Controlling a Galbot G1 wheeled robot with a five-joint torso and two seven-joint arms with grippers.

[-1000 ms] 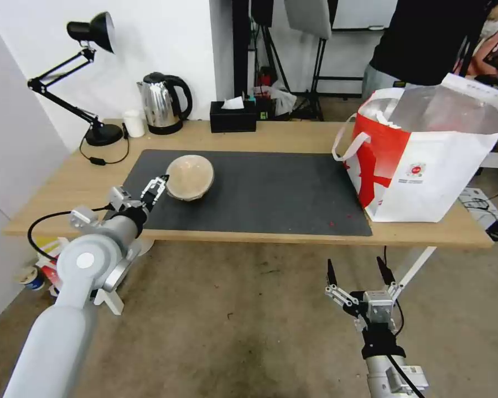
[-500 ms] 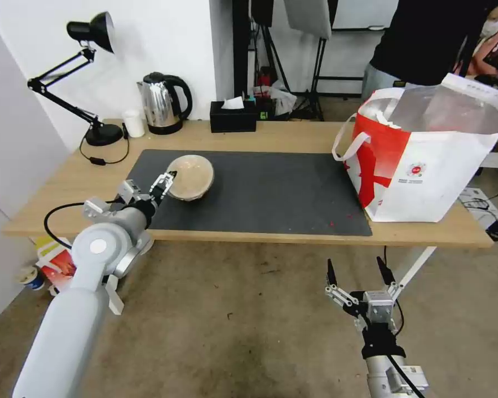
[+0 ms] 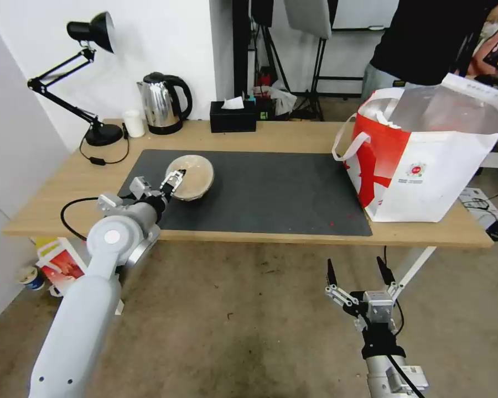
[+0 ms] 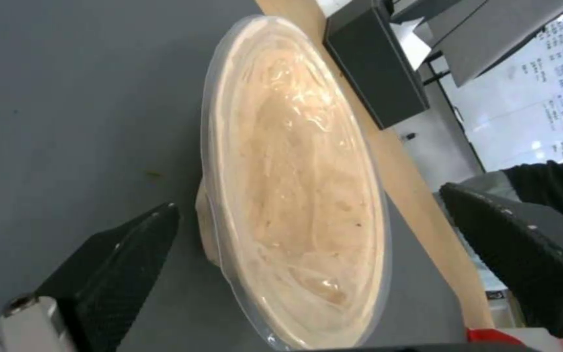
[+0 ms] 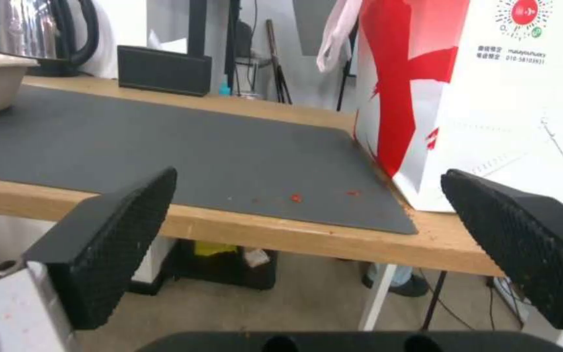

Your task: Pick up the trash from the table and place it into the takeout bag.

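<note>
the left gripper reaches over the near edge of the bench with its jaws spread wide, one on each side of the near rim of the tan paper bowl; in the left wrist view the bowl sits in the gap between the two dark pads, and neither pad touches it. the bowl rests on the dark grey mat, its mouth covered by a clear film or lid. beyond the left jaws stand a black tissue box, a kettle, a small white cup and a desk lamp. the takeout bag stands upright at the right end of the bench, well apart from the left jaws, mouth open. the right gripper is held in front of the near bench edge, a little above table-top height, jaws spread and holding nothing; ahead of them the right wrist view shows the bag and a few red crumbs on the mat.
</note>
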